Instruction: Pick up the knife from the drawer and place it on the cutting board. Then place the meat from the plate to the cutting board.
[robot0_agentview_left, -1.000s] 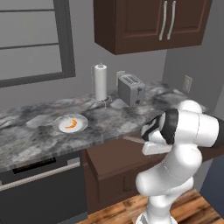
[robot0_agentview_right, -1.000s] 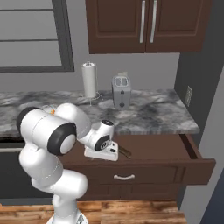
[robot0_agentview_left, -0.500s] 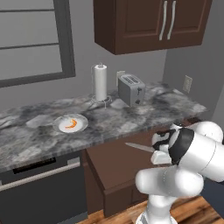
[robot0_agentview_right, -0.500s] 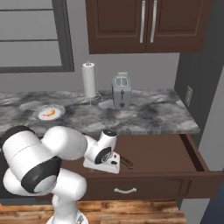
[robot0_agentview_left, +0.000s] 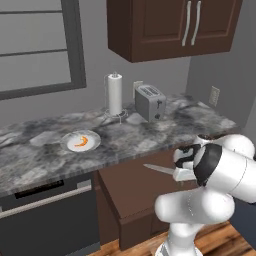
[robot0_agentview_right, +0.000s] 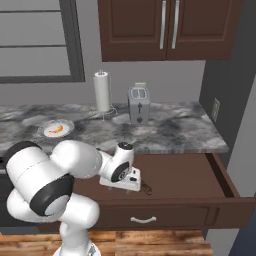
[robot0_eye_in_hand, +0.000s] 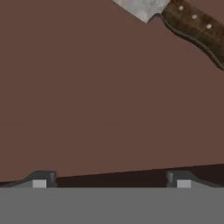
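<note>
The drawer (robot0_agentview_right: 220, 176) stands pulled out below the counter, its curved silver handle on the front. The knife (robot0_eye_in_hand: 196, 24) lies on the drawer floor, brown riveted handle at the hand view's top right and the blade's heel beside it. Its silver blade (robot0_agentview_left: 158, 169) pokes out left of my hand in the left base view. My gripper (robot0_eye_in_hand: 110, 182) hangs open over bare drawer floor, short of the knife, with nothing between its fingertips (robot0_eye_in_hand: 39, 182). The white plate (robot0_agentview_left: 80, 141) rests on the counter with the orange meat (robot0_agentview_left: 82, 142) on it. The cutting board is out of view.
A paper towel roll (robot0_agentview_left: 115, 94) and a silver toaster (robot0_agentview_left: 150, 102) stand at the back of the marble counter (robot0_agentview_right: 170, 130). Dark upper cabinets (robot0_agentview_right: 167, 27) hang above. A dishwasher front (robot0_agentview_left: 45, 215) sits left of the drawer.
My arm has folded down and its elbow has swung lower, drawing the hand back towards my base as the drawer came further out. The gripper has stayed wide open. The knife has come forward with the drawer; plate and meat have not moved.
</note>
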